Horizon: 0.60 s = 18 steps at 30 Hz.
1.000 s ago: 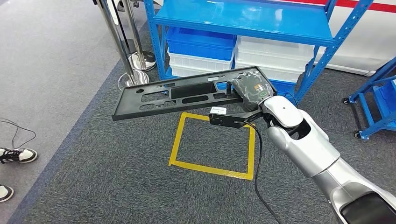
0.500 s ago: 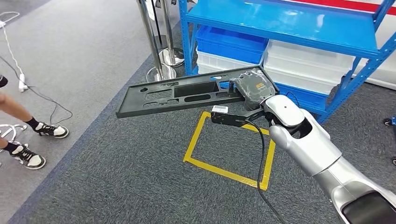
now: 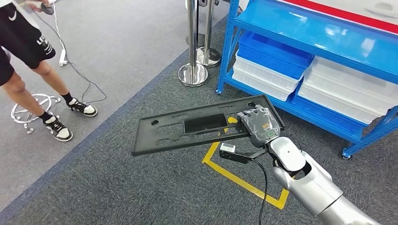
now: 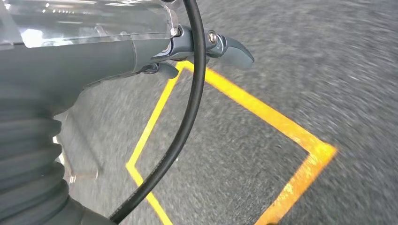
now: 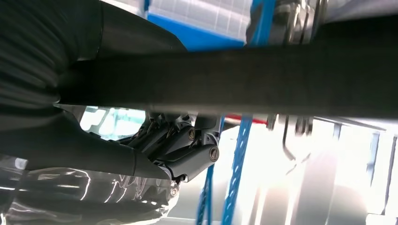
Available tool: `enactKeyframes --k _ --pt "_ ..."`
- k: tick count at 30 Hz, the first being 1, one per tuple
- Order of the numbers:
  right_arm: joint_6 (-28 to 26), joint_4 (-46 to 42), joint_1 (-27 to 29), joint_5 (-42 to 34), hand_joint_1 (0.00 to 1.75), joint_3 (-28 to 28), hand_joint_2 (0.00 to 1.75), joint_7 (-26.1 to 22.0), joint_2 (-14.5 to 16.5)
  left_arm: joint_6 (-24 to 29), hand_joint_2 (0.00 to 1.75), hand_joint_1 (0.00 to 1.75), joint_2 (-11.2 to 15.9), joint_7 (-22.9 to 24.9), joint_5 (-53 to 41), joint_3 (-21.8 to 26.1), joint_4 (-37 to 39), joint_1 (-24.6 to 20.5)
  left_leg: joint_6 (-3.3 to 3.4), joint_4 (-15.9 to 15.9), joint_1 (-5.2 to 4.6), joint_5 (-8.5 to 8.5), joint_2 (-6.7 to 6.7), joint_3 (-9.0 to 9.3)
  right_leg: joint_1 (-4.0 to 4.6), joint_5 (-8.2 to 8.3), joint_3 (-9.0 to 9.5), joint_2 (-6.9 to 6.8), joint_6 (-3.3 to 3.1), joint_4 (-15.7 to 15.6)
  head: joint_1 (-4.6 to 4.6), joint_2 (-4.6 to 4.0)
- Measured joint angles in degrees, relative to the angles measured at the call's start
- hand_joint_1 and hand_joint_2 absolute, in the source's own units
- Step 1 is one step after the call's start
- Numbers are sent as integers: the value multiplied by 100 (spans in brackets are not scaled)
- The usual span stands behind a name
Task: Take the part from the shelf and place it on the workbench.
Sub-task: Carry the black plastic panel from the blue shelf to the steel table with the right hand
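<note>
The part [image 3: 202, 113] is a long flat black plastic panel with several cut-outs. My right hand [image 3: 258, 124] grips its right end and holds it level above the carpet, in front of the blue shelf [image 3: 300, 28]. In the right wrist view the panel's dark edge [image 5: 234, 89] runs across the picture, with my fingers [image 5: 187, 150] curled beneath it. In the left wrist view my left hand [image 4: 206, 51] hangs over the floor with nothing in it, its fingers apart.
A yellow tape square [image 3: 244, 180] marks the grey carpet under the panel. The shelf's lower level holds a blue bin [image 3: 277, 54] and white bins [image 3: 347, 89]. Chrome stanchions [image 3: 192, 70] stand left of the shelf. A person [image 3: 28, 42] stands far left beside floor cables.
The whole view has swung: the shelf has slid to the right and more of the person has come into view on the left. My right hand still holds the panel the same way.
</note>
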Motion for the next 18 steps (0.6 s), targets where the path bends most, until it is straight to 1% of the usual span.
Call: enactKeyframes --k 1,2,3,4,5,6,7,8,9,10,11,12,13,14,15,16,17,18 --pt "69 -61 139 -8 175 -43 175 27 -59 15 175 0 1 16 120 33 0 7 0 14 -10 -1 -76 -7 3 127 22 14 -10 -90 0 0" --pt "129 -134 258 -21 175 -94 175 48 -116 20 175 0 2 7 238 83 0 12 -4 33 -17 -4 -150 -12 4 334 153 49 -29 -382 0 0" --pt "177 -222 353 -38 175 -164 175 62 -181 15 175 0 -1 -31 356 150 0 15 -10 54 -19 -9 -218 -22 3 536 336 145 -55 -776 0 0" --pt "215 -311 429 -56 175 -245 175 64 -246 6 175 0 -4 -90 456 215 0 13 -24 79 -29 -17 -280 -38 7 684 497 244 -75 -1122 0 0" --pt "246 -398 497 -70 175 -336 175 56 -312 -7 175 0 -8 -165 532 277 0 12 -44 95 -32 -21 -332 -60 11 765 606 312 -89 -1356 0 0" --pt "278 -480 559 -83 175 -430 175 41 -373 -26 175 0 -10 -246 588 333 0 16 -69 104 -29 -21 -382 -81 22 784 652 345 -98 -1462 0 0" --pt "316 -547 614 -94 175 -514 175 19 -422 -48 175 0 -10 -327 618 375 -1 24 -101 103 -25 -15 -432 -99 37 788 656 305 -107 -1473 0 0" --pt "360 -608 656 -102 175 -589 175 -7 -461 -72 175 0 0 -402 639 415 -2 39 -133 100 -22 -9 -468 -116 28 801 660 242 -128 -1487 1 0" --pt "412 -659 679 -108 175 -646 175 -32 -481 -101 175 0 6 -469 655 447 -2 53 -163 128 -28 -30 -416 -133 19 814 667 191 -159 -1507 0 0" --pt "469 -711 693 -110 175 -698 175 -55 -502 -132 175 0 15 -539 658 475 -3 61 -192 231 -36 -107 -287 -182 5 827 675 133 -198 -1528 0 0" --pt "523 -763 704 -114 175 -744 175 -75 -519 -169 175 0 27 -615 642 494 -4 57 -220 459 -41 -253 -115 -284 -9 835 682 69 -232 -1546 -1 0" --pt "580 -814 711 -120 175 -787 175 -94 -537 -217 175 0 29 -705 605 502 -4 46 -248 803 -31 -450 69 -433 -3 833 685 3 -257 -1550 -1 0" --pt "635 -859 717 -129 175 -828 175 -110 -552 -273 175 0 36 -801 558 502 -4 30 -277 1203 -12 -651 177 -613 2 828 683 -70 -272 -1547 -1 0" --pt "689 -896 719 -142 175 -861 175 -127 -564 -329 175 0 36 -889 509 497 -4 17 -304 1553 10 -793 227 -767 5 824 682 -145 -274 -1543 -1 0" --pt "737 -926 718 -153 175 -888 175 -140 -573 -375 175 0 34 -955 475 491 -4 10 -325 1734 29 -833 250 -838 6 818 683 -219 -270 -1539 0 0" --pt "770 -952 718 -162 175 -910 175 -148 -583 -403 175 0 33 -995 454 487 -4 8 -338 1683 44 -763 269 -790 6 810 687 -293 -261 -1535 0 0" --pt "790 -980 716 -169 175 -929 175 -152 -591 -417 175 0 33 -1018 441 484 -4 9 -339 1403 52 -608 311 -624 6 800 698 -364 -248 -1531 -1 0" --pt "799 -1008 714 -173 175 -948 175 -154 -599 -420 175 0 36 -1030 437 484 -4 8 -326 978 50 -425 413 -380 9 786 716 -435 -231 -1529 -1 0"
